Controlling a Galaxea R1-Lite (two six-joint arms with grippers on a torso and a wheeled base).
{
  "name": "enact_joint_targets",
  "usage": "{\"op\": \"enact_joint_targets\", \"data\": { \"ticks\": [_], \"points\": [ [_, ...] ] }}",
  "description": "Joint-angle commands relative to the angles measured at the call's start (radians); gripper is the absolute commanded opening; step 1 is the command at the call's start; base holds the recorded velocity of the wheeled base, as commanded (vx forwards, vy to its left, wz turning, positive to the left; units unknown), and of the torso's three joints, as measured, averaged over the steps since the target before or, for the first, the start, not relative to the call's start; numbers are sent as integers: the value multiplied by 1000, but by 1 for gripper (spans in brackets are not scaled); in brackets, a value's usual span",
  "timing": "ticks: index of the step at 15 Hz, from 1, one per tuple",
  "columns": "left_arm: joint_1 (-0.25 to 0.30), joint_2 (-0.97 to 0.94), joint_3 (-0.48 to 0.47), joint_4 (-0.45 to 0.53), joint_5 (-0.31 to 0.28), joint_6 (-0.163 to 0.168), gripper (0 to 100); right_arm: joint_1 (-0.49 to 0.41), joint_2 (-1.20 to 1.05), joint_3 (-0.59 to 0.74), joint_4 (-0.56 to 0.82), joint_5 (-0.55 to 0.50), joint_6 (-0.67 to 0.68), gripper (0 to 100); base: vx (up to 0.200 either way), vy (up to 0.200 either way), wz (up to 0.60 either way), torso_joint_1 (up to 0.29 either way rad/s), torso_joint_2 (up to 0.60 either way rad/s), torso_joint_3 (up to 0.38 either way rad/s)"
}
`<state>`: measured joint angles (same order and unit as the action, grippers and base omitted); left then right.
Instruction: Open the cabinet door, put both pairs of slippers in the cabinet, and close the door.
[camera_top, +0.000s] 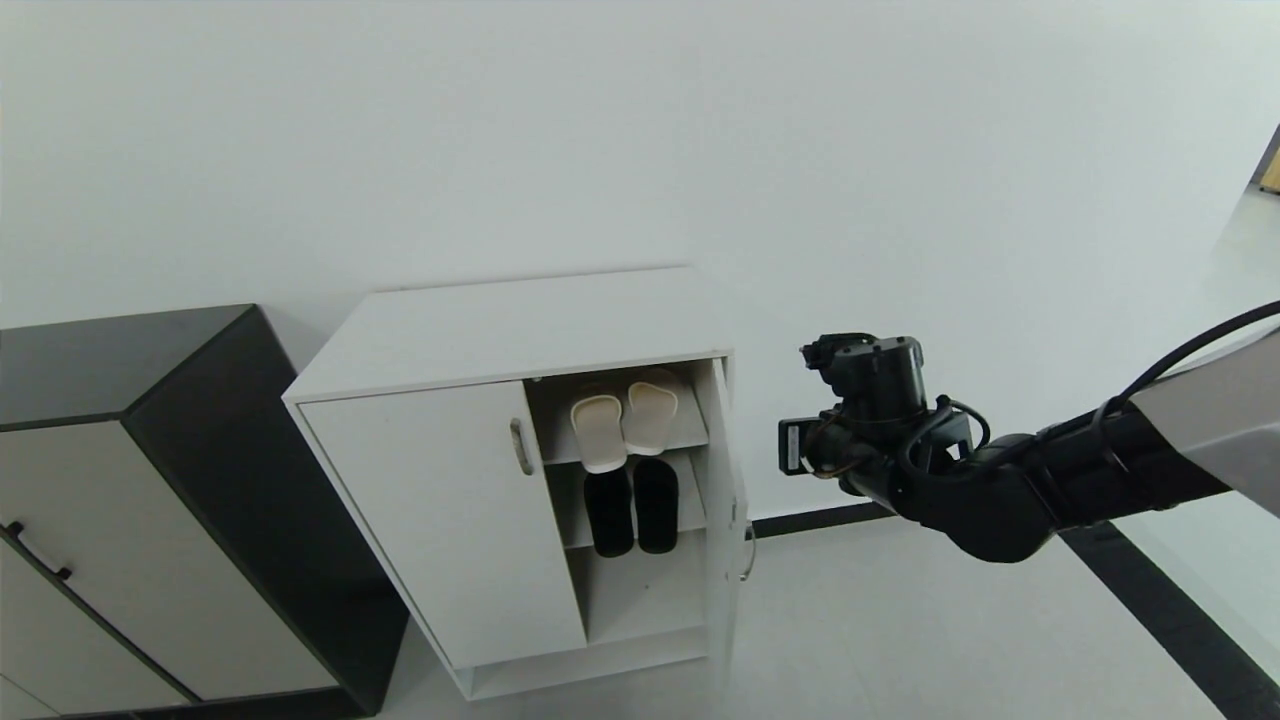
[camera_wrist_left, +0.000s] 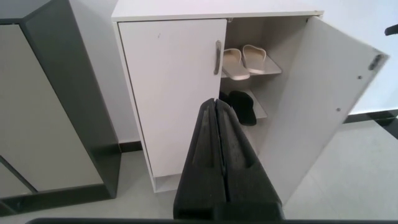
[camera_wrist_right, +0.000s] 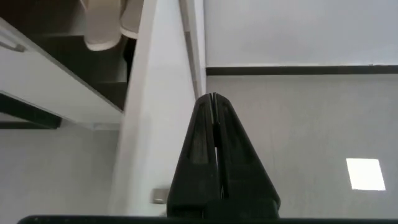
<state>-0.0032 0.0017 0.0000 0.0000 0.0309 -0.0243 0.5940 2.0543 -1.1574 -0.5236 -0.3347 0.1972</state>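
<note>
The white cabinet (camera_top: 500, 330) stands against the wall with its right door (camera_top: 722, 480) swung open and its left door (camera_wrist_left: 174, 87) closed. Inside, a white pair of slippers (camera_top: 625, 420) lies on the upper shelf and a black pair (camera_top: 632, 505) on the shelf below. My right gripper (camera_top: 795, 445) hangs shut and empty just right of the open door's edge (camera_wrist_right: 149, 106), level with the shelves. My left gripper (camera_wrist_left: 217, 102) is shut and empty, in front of the cabinet's middle. Both pairs also show past it: white slippers (camera_wrist_left: 245, 61) and black slippers (camera_wrist_left: 239, 106).
A dark cabinet (camera_top: 150, 480) with pale fronts stands close on the left of the white one. A black skirting strip (camera_top: 820, 520) runs along the wall, and a dark floor stripe (camera_top: 1170, 610) crosses the pale floor on the right.
</note>
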Motion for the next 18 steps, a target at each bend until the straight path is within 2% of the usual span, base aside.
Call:
{"op": "enact_joint_targets", "data": {
  "ticks": [1, 4, 11, 17, 18],
  "points": [
    [0, 0, 0, 0, 1, 0, 0, 12, -17, 36, -19, 5, -18, 0, 0, 0, 0, 0, 0, 0],
    [0, 0, 0, 0, 0, 0, 0, 13, -39, 96, -102, 66, -42, 0, 0, 0, 0, 0, 0, 0],
    [0, 0, 0, 0, 0, 0, 0, 43, -39, 128, -128, 68, -71, 0, 0, 0, 0, 0, 0, 0],
    [0, 0, 0, 0, 0, 0, 0, 64, -37, 148, -128, 75, -78, 0, 0, 0, 600, 4, 4, 1],
    [0, 0, 0, 0, 0, 0, 0, 66, -37, 151, -136, 85, -87, 0, 0, 0, 0, 0, 0, 0]
  ]
}}
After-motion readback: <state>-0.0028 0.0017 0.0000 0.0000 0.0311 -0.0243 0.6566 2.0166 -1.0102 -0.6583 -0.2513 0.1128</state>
